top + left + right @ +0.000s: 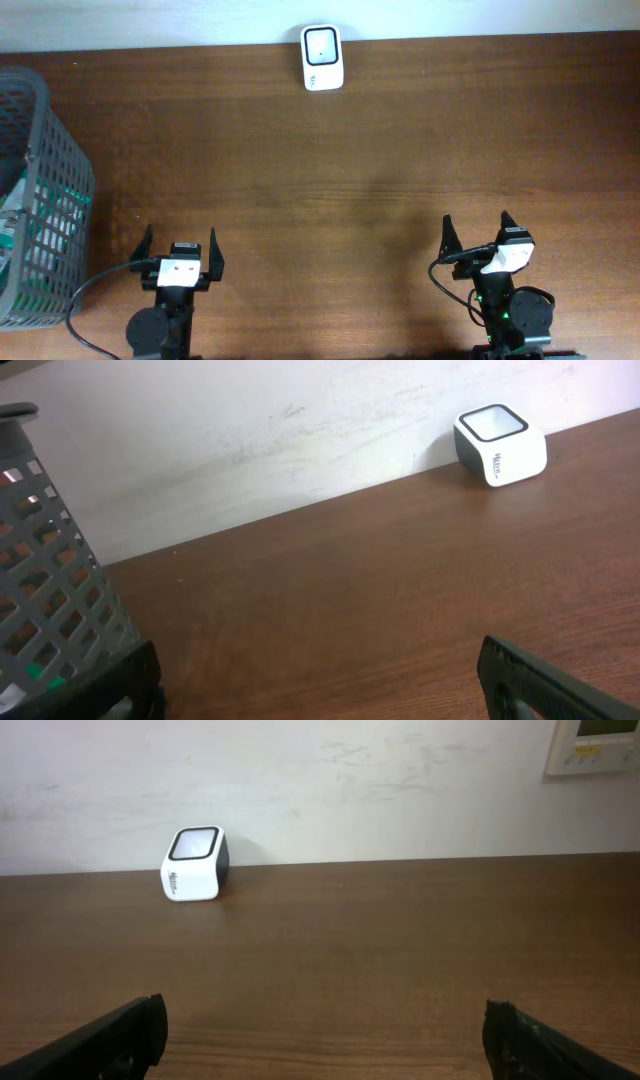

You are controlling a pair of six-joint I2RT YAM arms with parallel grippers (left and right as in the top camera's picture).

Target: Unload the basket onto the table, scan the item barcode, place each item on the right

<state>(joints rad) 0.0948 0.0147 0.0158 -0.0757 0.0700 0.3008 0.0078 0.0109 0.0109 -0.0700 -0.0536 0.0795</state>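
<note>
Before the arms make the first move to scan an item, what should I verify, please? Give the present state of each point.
1. The left gripper is open and empty: ok.
2. The right gripper is open and empty: ok.
3. The barcode scanner has its window uncovered: ok.
4. The grey mesh basket is within view and upright: ok.
5. The contents of the basket show a barcode: cannot tell.

Basket (60,200) cut by left edge; mesh obscures inside; scanner (322,58) label unreadable.
</note>
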